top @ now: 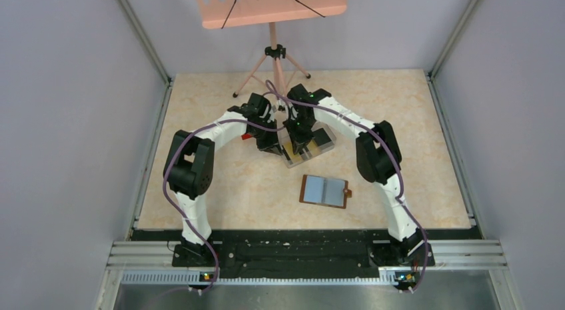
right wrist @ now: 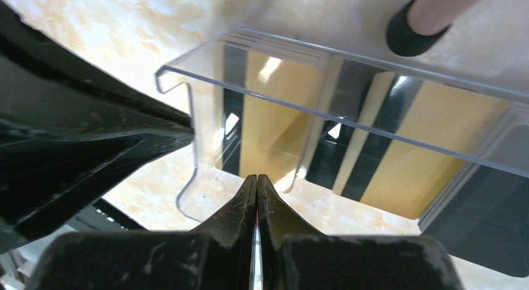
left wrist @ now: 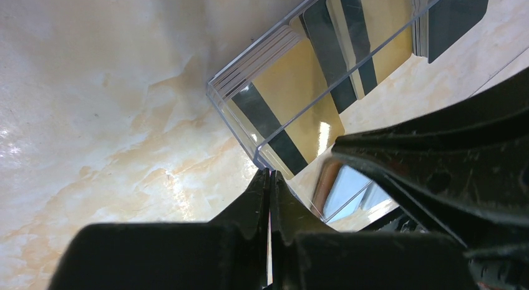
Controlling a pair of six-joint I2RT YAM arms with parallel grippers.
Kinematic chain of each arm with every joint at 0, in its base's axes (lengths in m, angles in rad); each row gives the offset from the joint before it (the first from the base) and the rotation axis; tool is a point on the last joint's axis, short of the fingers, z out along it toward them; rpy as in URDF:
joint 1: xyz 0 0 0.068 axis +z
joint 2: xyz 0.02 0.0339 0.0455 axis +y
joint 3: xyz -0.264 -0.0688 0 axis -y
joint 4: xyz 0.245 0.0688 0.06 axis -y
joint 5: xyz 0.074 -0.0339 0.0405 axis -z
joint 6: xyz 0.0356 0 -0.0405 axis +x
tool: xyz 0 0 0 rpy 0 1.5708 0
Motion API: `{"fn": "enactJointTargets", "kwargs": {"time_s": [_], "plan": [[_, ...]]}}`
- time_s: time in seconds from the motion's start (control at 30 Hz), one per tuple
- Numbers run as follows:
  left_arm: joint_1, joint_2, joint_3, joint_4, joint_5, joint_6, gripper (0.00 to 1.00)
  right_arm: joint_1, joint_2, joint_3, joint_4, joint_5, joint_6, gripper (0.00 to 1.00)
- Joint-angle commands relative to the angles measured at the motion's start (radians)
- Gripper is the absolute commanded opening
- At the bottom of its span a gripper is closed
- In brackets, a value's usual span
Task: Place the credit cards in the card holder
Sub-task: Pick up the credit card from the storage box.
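The card holder [top: 324, 191] lies open on the table in front of both arms, with a brown rim and blue-grey panels inside. Tan-yellow credit cards [left wrist: 293, 90] with black stripes stand in a clear plastic box [top: 325, 142], with black cards [left wrist: 455, 15] beside them. They also show in the right wrist view [right wrist: 274, 115]. My left gripper [left wrist: 269, 175] is shut with nothing seen between the jaws, at the box's near corner. My right gripper [right wrist: 256, 178] is shut and empty, tips over the box. In the top view both grippers, left [top: 270, 147] and right [top: 300, 149], meet at the box.
A small red tray [top: 247, 137] peeks out behind the left gripper. A pink stand [top: 273, 53] with tripod legs stands at the back; one foot [right wrist: 412, 19] lies just beyond the box. Grey walls enclose the table.
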Motion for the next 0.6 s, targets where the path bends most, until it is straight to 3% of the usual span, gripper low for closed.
{"fn": "enactJointTargets", "kwargs": {"time_s": [0.0, 0.1, 0.23, 0.37, 0.57], "plan": [[-0.016, 0.035, -0.015, 0.008, 0.028, 0.013, 0.00, 0.034, -0.035, 0.054, 0.028, -0.109, 0.003, 0.00], [-0.016, 0.037, -0.016, 0.006, 0.029, 0.015, 0.00, 0.029, -0.039, 0.040, 0.054, -0.155, 0.030, 0.01], [-0.016, 0.034, -0.017, 0.008, 0.027, 0.015, 0.00, 0.013, -0.049, 0.004, 0.074, -0.099, 0.053, 0.26], [-0.016, 0.036, -0.015, 0.008, 0.029, 0.014, 0.00, 0.000, -0.056, -0.054, 0.094, -0.006, 0.047, 0.40], [-0.016, 0.039, -0.014, 0.009, 0.028, 0.017, 0.00, -0.001, -0.016, -0.100, 0.096, 0.000, 0.019, 0.42]]}}
